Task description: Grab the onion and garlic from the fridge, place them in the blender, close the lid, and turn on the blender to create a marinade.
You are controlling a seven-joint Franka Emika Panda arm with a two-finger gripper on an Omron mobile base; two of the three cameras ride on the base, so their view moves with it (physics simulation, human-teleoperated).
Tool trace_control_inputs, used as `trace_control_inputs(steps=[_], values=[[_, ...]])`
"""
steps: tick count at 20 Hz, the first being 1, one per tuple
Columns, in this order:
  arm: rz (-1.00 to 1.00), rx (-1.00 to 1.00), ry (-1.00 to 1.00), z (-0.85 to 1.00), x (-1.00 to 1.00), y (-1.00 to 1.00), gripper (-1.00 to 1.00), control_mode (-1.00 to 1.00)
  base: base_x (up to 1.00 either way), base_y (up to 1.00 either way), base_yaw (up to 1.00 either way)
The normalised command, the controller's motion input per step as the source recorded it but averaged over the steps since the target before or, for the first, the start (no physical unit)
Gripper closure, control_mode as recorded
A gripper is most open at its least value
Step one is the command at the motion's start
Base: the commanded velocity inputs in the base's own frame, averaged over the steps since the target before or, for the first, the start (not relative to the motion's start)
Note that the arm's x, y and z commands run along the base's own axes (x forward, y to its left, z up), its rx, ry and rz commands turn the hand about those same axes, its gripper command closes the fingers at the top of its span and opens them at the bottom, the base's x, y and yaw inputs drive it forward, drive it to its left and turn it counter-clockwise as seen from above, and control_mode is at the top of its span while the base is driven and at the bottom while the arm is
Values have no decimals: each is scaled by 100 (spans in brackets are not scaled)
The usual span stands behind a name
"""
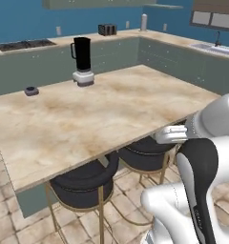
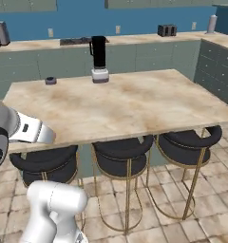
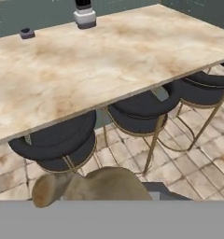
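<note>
Base views flank island counter (image 1: 111,114), hand view nearer

A marbled beige tabletop (image 1: 111,109) was seen, with black round stools (image 2: 121,153) on gold legs tucked under its edge. A toaster (image 1: 107,29) stood on the far counter.

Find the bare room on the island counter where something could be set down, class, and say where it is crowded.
Nearly all of the island counter is bare: the whole stretch from the near edge above the stools up to the far side. The only occupied part is the far edge, where the blender stands with the lid apart to its left.
</note>
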Motion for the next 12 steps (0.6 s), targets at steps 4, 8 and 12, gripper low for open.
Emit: trace_control_inputs(steps=[4,8,12], values=[[0,0,0,0,0,0,100,100,4,-100,-5],[0,0,0,0,0,0,100,100,2,-100,-4],[0,0,0,0,0,0,100,100,0,-100,-3]])
